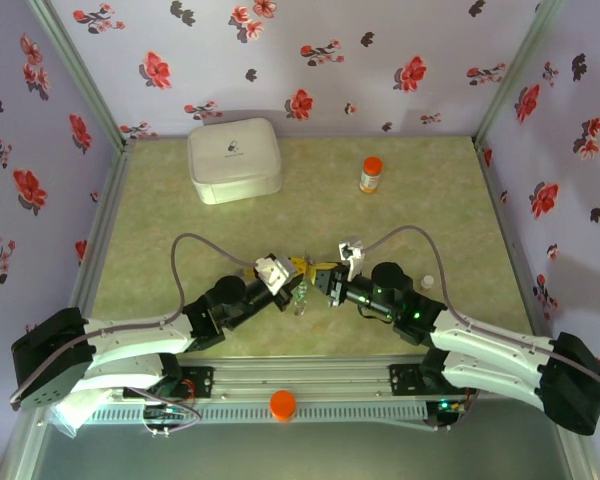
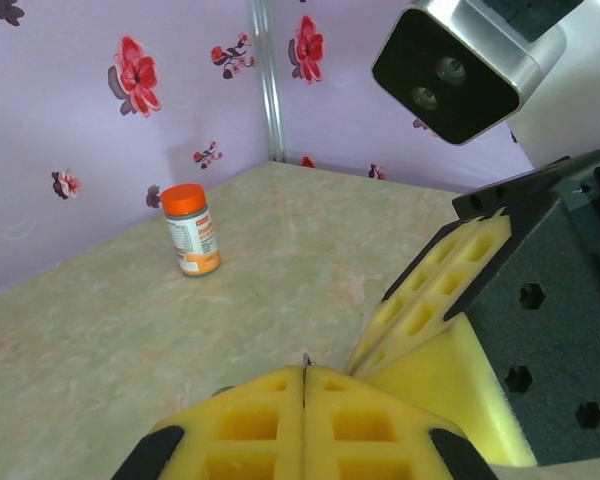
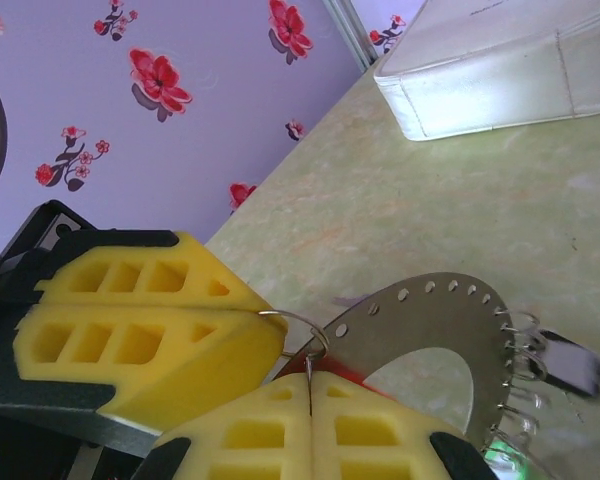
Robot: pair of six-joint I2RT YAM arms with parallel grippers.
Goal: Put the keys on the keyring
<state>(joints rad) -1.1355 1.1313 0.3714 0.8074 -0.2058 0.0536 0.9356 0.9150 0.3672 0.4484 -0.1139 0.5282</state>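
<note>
Threading judged in hand: left end effector and right end effector both pinched onto a small wire loop beside the keyring; careful alignment required next.

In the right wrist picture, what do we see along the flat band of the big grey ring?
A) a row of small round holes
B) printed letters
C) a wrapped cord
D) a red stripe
A: the keyring has a line of small round holes following the curve of its flat grey band.
</note>
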